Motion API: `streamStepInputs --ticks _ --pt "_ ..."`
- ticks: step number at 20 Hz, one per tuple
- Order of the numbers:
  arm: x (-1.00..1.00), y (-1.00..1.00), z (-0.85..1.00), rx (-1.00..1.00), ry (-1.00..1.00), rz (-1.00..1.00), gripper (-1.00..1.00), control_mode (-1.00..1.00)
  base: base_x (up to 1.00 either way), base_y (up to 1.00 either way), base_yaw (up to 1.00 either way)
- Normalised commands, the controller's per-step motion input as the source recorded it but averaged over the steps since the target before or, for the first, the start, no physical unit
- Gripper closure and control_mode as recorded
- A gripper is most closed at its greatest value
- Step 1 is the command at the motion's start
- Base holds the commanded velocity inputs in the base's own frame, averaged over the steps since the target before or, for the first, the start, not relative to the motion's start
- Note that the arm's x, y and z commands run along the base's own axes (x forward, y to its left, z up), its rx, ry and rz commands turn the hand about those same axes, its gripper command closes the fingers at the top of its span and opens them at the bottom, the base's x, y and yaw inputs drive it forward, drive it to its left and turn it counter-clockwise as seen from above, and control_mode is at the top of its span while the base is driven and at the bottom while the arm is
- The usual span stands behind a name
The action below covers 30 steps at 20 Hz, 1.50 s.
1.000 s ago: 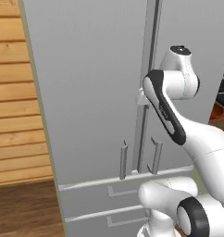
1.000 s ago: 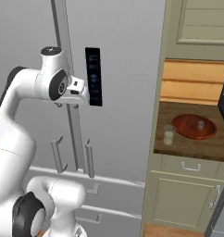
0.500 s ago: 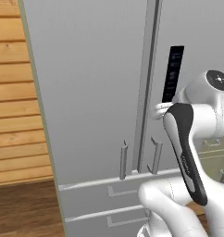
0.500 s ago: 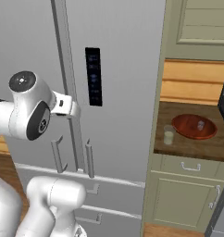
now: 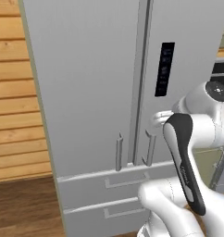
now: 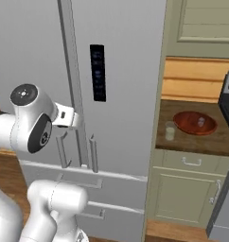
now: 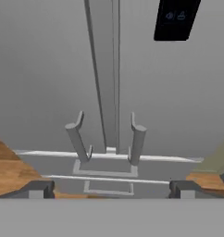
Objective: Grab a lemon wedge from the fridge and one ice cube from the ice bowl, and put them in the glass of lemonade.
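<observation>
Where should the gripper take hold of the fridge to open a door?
On one vertical bar handle of the fridge, around its middle. It stands off the door, so the open gripper can come straight on and span it sideways.

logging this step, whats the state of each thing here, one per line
fridge: both doors shut, both drawers shut
gripper: open, holding nothing, short of the door handles
ice bowl: upright on the counter, something small and pale in it
glass of lemonade: upright beside the bowl
</observation>
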Motion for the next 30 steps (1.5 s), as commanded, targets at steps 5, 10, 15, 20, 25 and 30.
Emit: streamStepInputs --ticks 5,10,15,20,25,30 --pt "0.0 0.0 0.0 0.0 0.0 0.0 -1.0 1.0 -0.77 -0.25 -0.11" --pt "0.0 0.0 0.0 0.0 0.0 0.0 -1.0 1.0 -0.69 -0.1 -0.08" --pt "0.0 0.0 0.0 0.0 0.0 0.0 -1.0 1.0 -0.87 -0.06 -0.01" --pt "0.0 0.0 0.0 0.0 0.0 0.0 -1.0 1.0 -0.89 -0.02 0.0" --pt "0.0 0.0 0.0 0.0 0.0 0.0 -1.0 1.0 -0.87 0.0 0.02" --pt "-0.27 0.0 -0.01 0.0 0.0 0.0 -1.0 -1.0 -0.44 0.0 0.02"
